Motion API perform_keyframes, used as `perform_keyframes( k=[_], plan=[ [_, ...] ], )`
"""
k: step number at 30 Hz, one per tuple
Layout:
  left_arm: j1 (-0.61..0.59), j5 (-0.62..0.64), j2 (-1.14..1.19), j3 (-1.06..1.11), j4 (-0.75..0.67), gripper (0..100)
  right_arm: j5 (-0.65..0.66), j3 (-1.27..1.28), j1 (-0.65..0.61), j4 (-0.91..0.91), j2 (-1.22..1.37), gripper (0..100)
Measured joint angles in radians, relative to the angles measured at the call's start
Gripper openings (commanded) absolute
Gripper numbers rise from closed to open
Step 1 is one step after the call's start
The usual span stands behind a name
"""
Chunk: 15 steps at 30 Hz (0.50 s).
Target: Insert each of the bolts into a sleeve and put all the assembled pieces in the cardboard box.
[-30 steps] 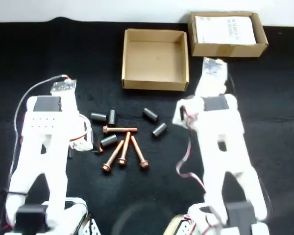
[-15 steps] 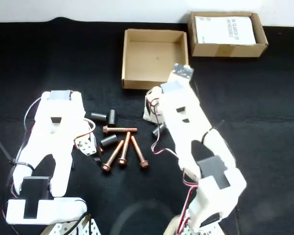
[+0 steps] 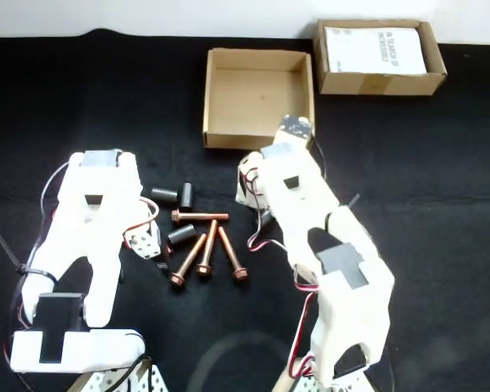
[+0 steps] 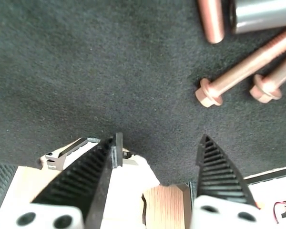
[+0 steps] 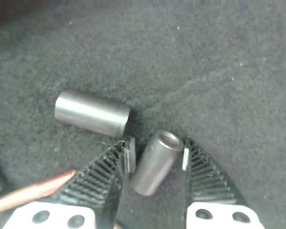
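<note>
0 of 5 bolts (image 3: 209,245) sleeved, nothing boxed yet
Mid-worktop (image 3: 441,204): bolts lie bare with loose sleeves (image 3: 182,234) just beside them; left gripper (image 4: 160,138) jaws apart over bare cloth near the bolts, right gripper (image 5: 157,144) jaws apart, straddling one sleeve (image 5: 155,164), not clamped. Far edge: cardboard box (image 3: 258,140) empty; second box (image 3: 376,84) at the far right corner holds a printed sheet (image 3: 374,49)

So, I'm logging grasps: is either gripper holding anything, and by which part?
Nothing is held. The right gripper straddles a sleeve, jaws open; the left gripper is empty.
</note>
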Motion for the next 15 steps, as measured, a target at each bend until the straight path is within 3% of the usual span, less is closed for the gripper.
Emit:
perform_keyframes(
  k=[11, 15],
  plan=[
    [0.000, 0.000, 0.000, 0.074, -0.051, 25, 0.000, -0.032, 0.000, -0.003, 0.071, 14.9],
    [0.000, 0.000, 0.000, 0.192, -0.137, 25, 0.000, -0.037, 0.003, -0.003, 0.089, 1.0]
  ],
)
